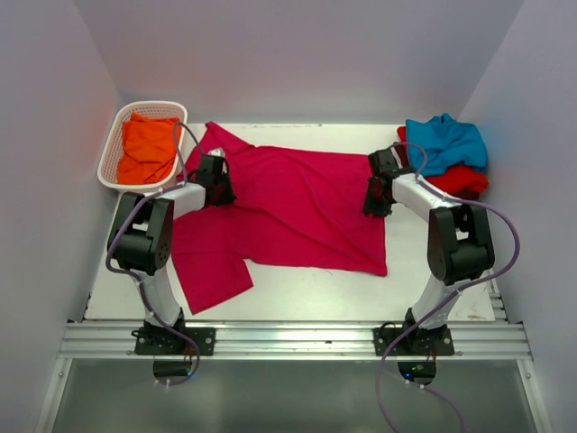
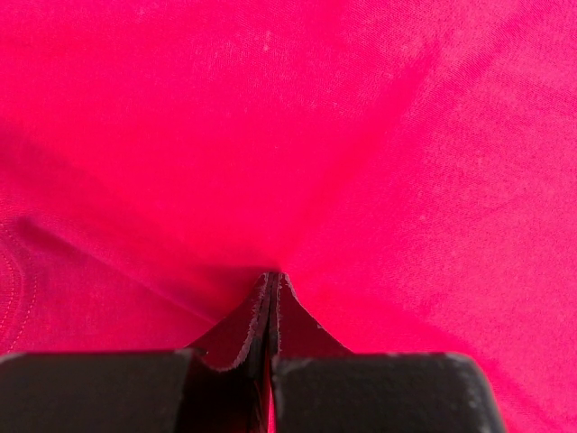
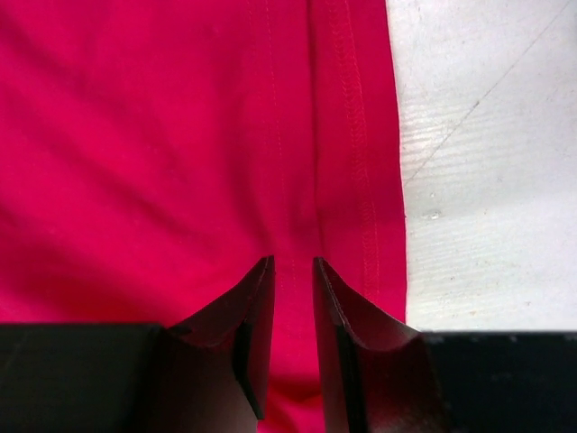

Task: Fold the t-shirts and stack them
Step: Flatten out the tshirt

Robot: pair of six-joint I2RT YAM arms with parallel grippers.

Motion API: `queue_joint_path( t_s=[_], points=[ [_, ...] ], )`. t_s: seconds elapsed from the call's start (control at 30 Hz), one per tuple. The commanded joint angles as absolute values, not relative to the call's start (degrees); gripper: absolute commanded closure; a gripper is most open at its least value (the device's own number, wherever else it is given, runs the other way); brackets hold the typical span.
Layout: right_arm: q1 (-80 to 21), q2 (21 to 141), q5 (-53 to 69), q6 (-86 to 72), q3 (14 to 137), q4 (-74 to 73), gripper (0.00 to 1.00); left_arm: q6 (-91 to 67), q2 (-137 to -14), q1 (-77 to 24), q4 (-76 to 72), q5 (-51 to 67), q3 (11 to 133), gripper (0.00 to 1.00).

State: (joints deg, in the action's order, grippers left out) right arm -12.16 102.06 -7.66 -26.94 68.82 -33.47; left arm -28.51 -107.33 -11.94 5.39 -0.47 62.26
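White table (image 1: 315, 293) under crimson-pink t-shirt (image 1: 288, 203)

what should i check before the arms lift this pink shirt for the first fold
1. left gripper clamped on the crimson-pink cloth t-shirt: ok, jaws shut, cloth puckers at the tips.
2. right gripper holding the cloth near the stitched hem: cannot tell, jaws stand narrowly apart with a cloth ridge between.
3. t-shirt wholly on the white table: ok.
4. white plastic lattice basket holding the orange shirt apart from the spread t-shirt: ok.
5. teal-blue shirt piled on the red shirt clear of the right arm: cannot tell, the pile lies close beside the forearm.
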Motion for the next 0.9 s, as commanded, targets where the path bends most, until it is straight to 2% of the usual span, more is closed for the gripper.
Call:
queue_joint_path(
  t_s=[0.0,0.53,0.73,0.87],
  points=[
    [-12.5,102.7,-7.0,-26.5,67.6,-34.3,0.73,-29.0,-107.7,-11.4,8.1,-1.1,63.0,1.0],
    [-12.6,104.7,-7.3,-26.2,65.7,-33.4,0.72,-29.0,-108.1,-11.4,8.0,-1.1,62.9,1.0],
    [-12.6,104.2,-7.6,-26.3,65.7,-33.0,0.95,-29.0,-107.8,-11.4,8.2,-1.4,63.0,1.0],
    [-12.6,103.3,-8.0,-26.3,66.0,-33.5,1.0,-28.9,-108.0,-11.4,8.2,-1.4,63.2,1.0]
  ],
)
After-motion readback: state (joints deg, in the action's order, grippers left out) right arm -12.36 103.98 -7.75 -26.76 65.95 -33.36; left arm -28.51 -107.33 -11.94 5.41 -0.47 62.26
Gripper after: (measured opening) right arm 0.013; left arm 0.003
